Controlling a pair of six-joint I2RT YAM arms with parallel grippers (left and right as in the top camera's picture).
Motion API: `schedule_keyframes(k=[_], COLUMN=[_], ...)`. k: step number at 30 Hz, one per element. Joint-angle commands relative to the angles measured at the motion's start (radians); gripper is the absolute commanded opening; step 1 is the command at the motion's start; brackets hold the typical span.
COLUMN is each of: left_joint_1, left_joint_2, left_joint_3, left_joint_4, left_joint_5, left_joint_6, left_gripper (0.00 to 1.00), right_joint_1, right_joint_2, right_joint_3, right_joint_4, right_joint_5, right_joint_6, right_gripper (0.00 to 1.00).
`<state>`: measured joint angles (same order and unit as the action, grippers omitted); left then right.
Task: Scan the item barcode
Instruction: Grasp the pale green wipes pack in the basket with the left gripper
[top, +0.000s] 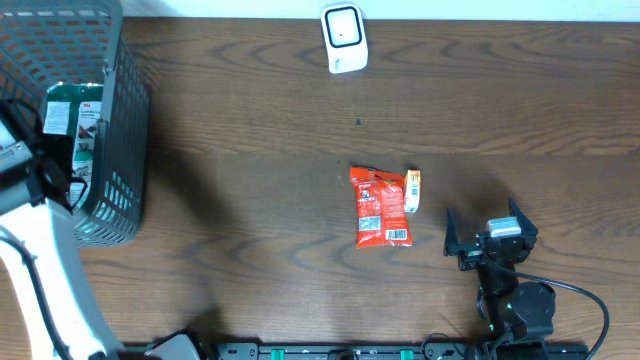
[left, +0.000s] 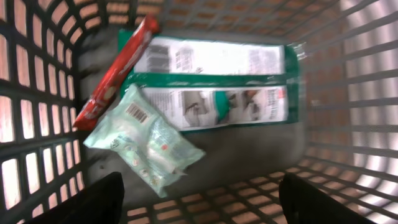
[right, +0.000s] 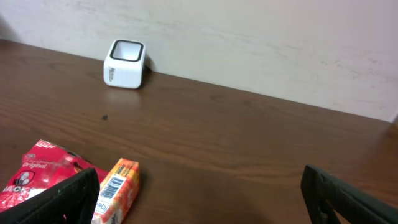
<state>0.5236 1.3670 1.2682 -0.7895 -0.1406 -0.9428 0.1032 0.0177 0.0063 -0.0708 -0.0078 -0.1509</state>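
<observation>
Red snack pouch (top: 381, 207) and orange box (top: 412, 190) lying mid-surface, well apart from white scanner (top: 344, 38). Just beside them, right gripper (top: 483, 222), jaws spread, empty; left gripper (left: 205, 199) over basket (top: 120, 120), jaws released. Pickup pending; next, probably: grasping item in basket, presenting barcode to scanner.

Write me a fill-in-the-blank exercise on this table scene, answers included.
1. The green package lies inside the grey ____.
2. The small pack beside the red snack bag is ____ in colour.
3. The right gripper has its jaws ____.
Missing words: basket; orange; open.
</observation>
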Motion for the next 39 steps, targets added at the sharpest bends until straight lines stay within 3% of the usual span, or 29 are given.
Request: schedule_keyframes(k=[1,15,23,26,27,29,35,39], left_joint_1=[0.000,0.000,0.000,0.000,0.000,0.001,0.000,0.001], left_joint_2=[0.096,0.490,0.610,0.610,0.604,0.594,0.489,0.267], left_joint_3=[-0.004,-0.004,-0.004,-0.004,-0.003,-0.003,0.001,0.007], left_joint_4=[-0.023,-0.024,-0.014,-0.026,-0.032,-0.039,-0.047,-0.029], left_joint_5=[-0.010,-0.002,-0.002,-0.002,-0.002,-0.002,-0.002,-0.002], left_joint_6=[0.006,0.006,0.006,0.007,0.007,0.007,0.032,0.061], left_gripper=[0.82,0.88,0.92,0.71,0.56,0.48,0.46,0.46], right_joint_1=[0.003,0.003,0.003,0.003,0.003,0.003,0.003,0.003], right_joint_2=[-0.005,-0.005,-0.005,-0.005,-0.005,-0.005,-0.005,-0.005], right_joint_3=[-0.001,-0.001,-0.001,-0.001,-0.001,-0.001,-0.001,-0.001], right_joint_4=[-0.004,-0.004,-0.004,-0.004,-0.004,-0.004,-0.004,-0.004], right_joint_5=[-0.005,-0.005,-0.005,-0.005,-0.005,-0.005,-0.005,-0.005], right_joint_6=[-0.011,-0.011,-0.011,-0.011,-0.011,-0.011,-0.011,-0.011], right_gripper=[0.99,0.99,0.99,0.99,0.99,0.99,0.99,0.99])
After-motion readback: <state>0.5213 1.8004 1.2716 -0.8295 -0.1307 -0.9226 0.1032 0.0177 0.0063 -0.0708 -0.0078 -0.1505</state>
